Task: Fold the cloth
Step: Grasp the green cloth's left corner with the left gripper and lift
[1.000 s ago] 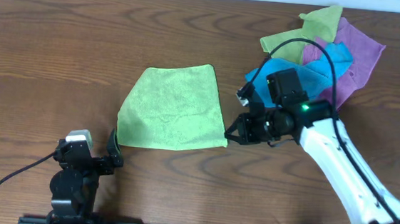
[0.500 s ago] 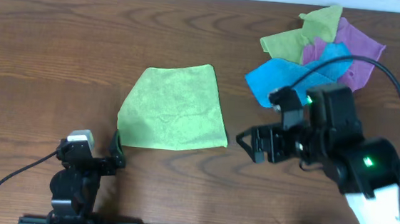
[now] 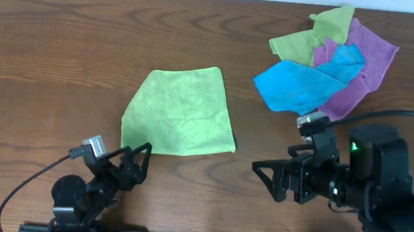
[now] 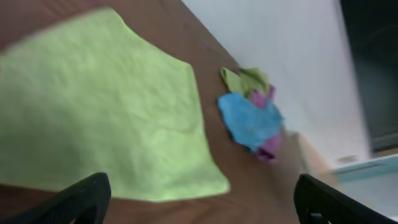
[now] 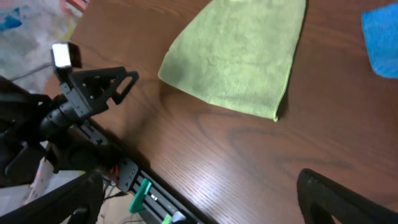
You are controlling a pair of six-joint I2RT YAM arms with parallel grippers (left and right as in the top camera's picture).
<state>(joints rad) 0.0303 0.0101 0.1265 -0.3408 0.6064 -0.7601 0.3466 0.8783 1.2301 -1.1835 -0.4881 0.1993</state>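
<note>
There are four cloths and two claws. One light green cloth (image 3: 180,112) lies flat near the middle of the brown wood desk (image 3: 65,38). It is soft and fuzzy, with four sides. A dull green cloth (image 3: 313,35), a blue cloth (image 3: 302,83) and a purple cloth (image 3: 367,58) sit crumpled in a heap at the far right. A white wall (image 4: 280,37) is behind. The left claw (image 3: 135,162) and right claw (image 3: 270,179) are wide open near the front edge, holding nothing
</note>
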